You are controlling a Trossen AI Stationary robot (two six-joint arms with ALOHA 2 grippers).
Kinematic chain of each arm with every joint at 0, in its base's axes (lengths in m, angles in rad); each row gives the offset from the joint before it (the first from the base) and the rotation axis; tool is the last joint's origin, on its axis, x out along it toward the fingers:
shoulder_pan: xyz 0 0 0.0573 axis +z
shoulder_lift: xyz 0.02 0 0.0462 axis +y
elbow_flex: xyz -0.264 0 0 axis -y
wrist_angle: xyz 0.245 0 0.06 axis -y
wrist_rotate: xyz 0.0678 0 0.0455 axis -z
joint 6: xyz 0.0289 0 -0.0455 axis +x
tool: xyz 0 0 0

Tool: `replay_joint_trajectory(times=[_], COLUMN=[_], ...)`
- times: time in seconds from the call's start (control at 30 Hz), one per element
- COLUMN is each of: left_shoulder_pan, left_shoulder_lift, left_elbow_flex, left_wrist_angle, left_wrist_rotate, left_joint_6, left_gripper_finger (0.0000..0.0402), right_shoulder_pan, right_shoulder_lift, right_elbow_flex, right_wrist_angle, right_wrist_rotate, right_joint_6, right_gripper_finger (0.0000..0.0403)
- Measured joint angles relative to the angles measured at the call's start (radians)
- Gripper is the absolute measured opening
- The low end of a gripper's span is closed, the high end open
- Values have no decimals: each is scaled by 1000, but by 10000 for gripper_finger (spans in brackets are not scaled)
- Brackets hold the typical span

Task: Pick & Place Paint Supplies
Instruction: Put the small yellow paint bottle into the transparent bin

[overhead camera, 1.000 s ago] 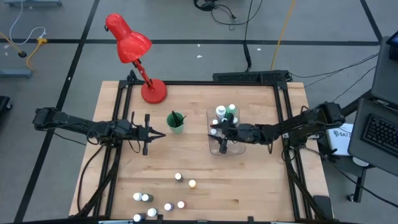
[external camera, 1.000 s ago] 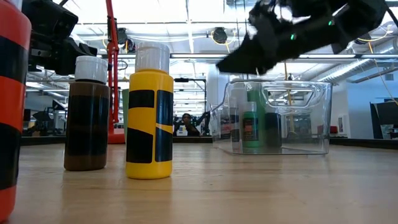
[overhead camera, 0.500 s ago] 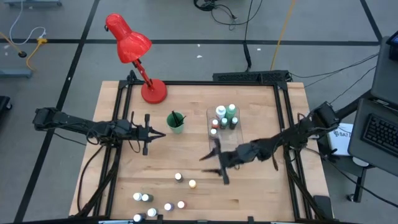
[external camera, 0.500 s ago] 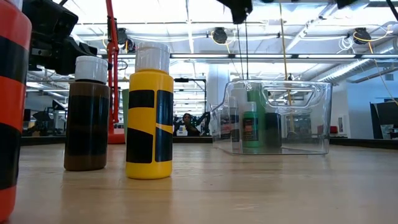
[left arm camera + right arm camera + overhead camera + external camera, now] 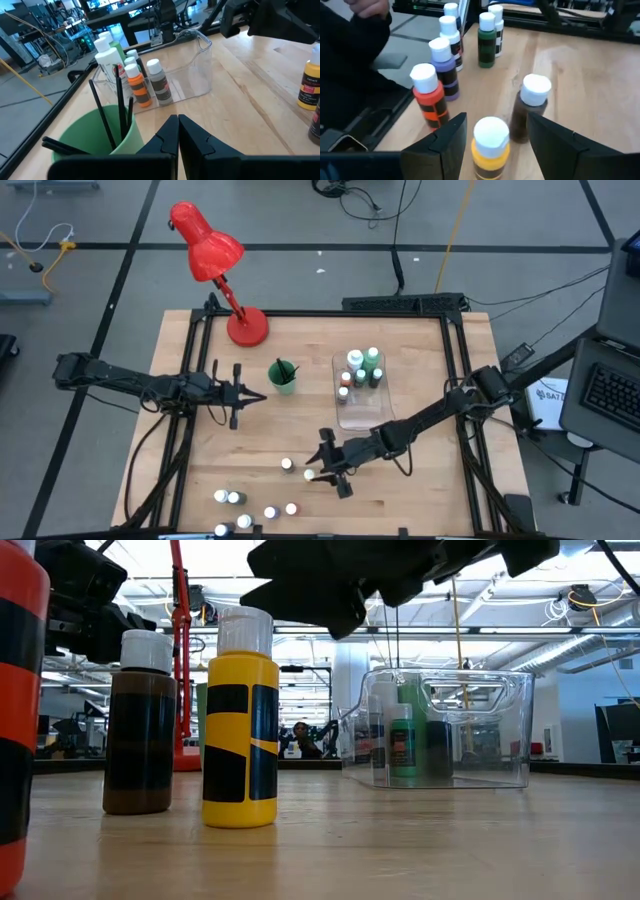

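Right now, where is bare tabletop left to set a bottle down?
Free: the wood between the clear bin and the right table edge, and left of the green cup. Crowded: the front edge, where loose bottles cluster and the open right gripper straddles the yellow bottle.

Only partly readable print: "SAT" on a white sheet (image 5: pixel 548 394) beside the table's right edge; small, illegible lettering on the black label of a yellow paint bottle (image 5: pixel 308 91).
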Motion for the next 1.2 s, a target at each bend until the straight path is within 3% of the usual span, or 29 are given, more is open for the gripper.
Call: replay_joint_trajectory(times=[0.13,0.4,0.7,1.2], left_shoulder_pan=[0,0,0,0], left_shoulder_lift=[0,0,0,0], left_elbow_flex=[0,0,0,0], left_wrist_angle=[1,2,3,18], left_wrist_rotate=[0,0,-1,-1], left_joint_6=[2,2,7,8], left_gripper_finger=[15,15,15,15], right_shoulder_pan=[-2,-2,8,4], right_shoulder_lift=[4,4,53,102], right_elbow_flex=[-1,-31,-45,-45], right_wrist_angle=[-8,0,120,172], right_wrist_rotate=[-51,33,4,5], right_joint_6=[32,42,5,-17], right_gripper_finger=[201,202,202,200])
